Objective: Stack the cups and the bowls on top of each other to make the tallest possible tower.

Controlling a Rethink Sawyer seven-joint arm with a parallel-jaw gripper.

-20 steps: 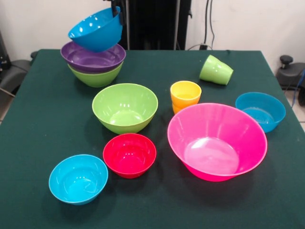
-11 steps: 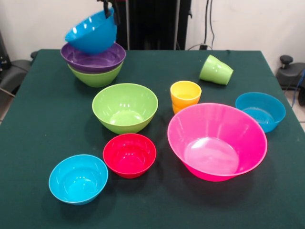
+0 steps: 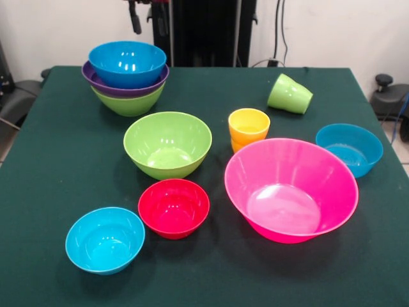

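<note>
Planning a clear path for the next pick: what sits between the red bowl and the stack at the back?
In the front view, the loose lime green bowl sits between the red bowl and the stack.

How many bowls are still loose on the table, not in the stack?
5: lime green bowl mid-table, red bowl in front of it, cyan bowl at the near left, pink bowl right of centre, blue bowl at the right edge. None looks hidden.
</note>
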